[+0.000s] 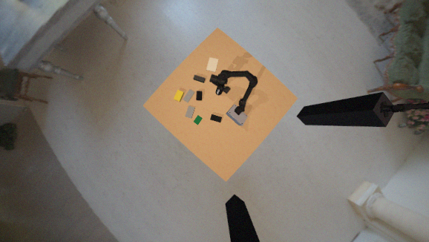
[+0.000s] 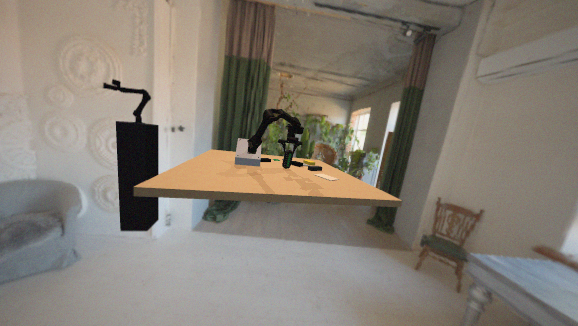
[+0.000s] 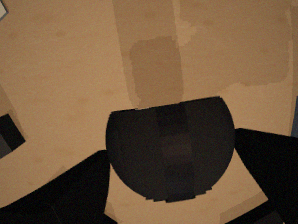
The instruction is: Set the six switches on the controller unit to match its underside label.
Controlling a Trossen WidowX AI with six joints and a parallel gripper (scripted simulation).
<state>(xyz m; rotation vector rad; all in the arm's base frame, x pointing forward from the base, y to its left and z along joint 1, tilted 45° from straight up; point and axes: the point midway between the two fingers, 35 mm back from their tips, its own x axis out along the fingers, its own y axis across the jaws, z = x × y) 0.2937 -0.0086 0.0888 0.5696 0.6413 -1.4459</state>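
Observation:
The dark controller unit is held on edge between the fingers of my gripper, just above the bench. In the exterior view, green marks of its switches show on its upright face. In the wrist view only a plain dark side with a darker middle band shows, with a finger against each side. In the top view, a small pale patch shows on the unit, too small to read. The switch settings and label squares cannot be made out.
A cream plate and a dark grey block lie near the gripper. A black block, grey blocks, a yellow block, a green piece and another black block lie farther off. The arm's base stands on the bench.

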